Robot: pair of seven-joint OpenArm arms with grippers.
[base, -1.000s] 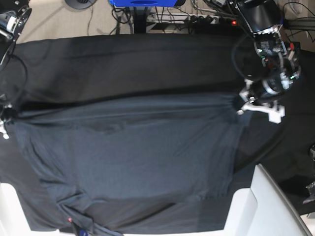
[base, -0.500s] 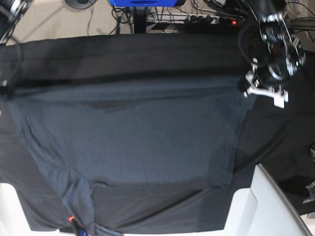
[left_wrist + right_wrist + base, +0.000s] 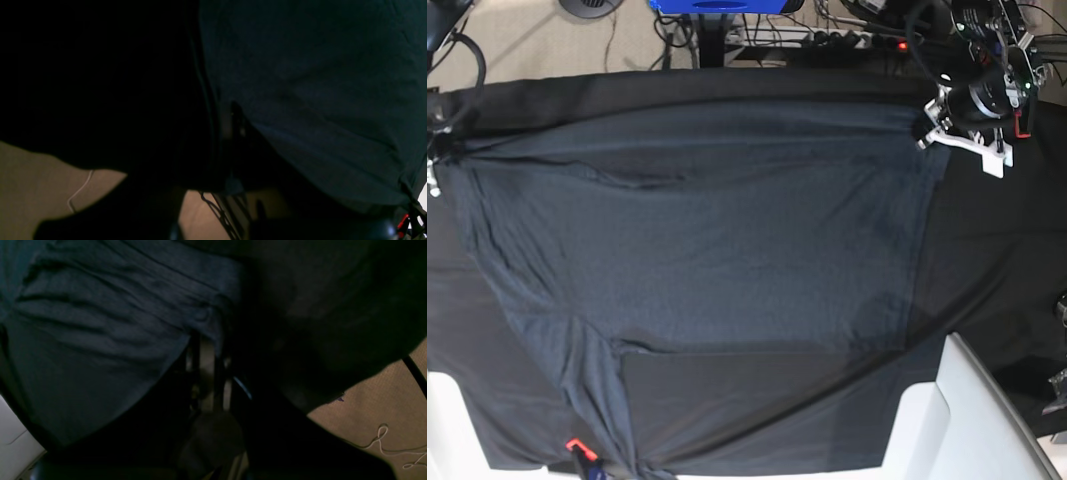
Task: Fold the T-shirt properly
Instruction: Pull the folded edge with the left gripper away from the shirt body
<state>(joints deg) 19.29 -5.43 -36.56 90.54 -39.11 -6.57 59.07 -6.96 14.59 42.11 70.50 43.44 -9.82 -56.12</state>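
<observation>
The slate-grey T-shirt (image 3: 707, 240) lies spread wide over the black table cloth (image 3: 997, 250), its far edge stretched taut between my two grippers. My left gripper (image 3: 924, 130) is shut on the far left corner of that edge, at the back of the table. In the left wrist view the T-shirt (image 3: 317, 83) hangs from the pinch of the left gripper (image 3: 232, 116). At the base view's right side my right gripper (image 3: 435, 155) is shut on the other corner. The right wrist view shows bunched folds of the T-shirt (image 3: 100, 323) running into the right gripper (image 3: 208, 353).
White surfaces stand at the near right (image 3: 967, 420) and near left (image 3: 447, 420) corners. A small red tag (image 3: 572, 444) shows by the shirt's near edge. Behind the table are a blue object (image 3: 717, 5), cables and a power strip (image 3: 857, 38) on beige floor.
Both grippers have moved toward the far edge of the table, dragging the shirt's held edge with them. The shirt now lies stretched further back and flatter.
</observation>
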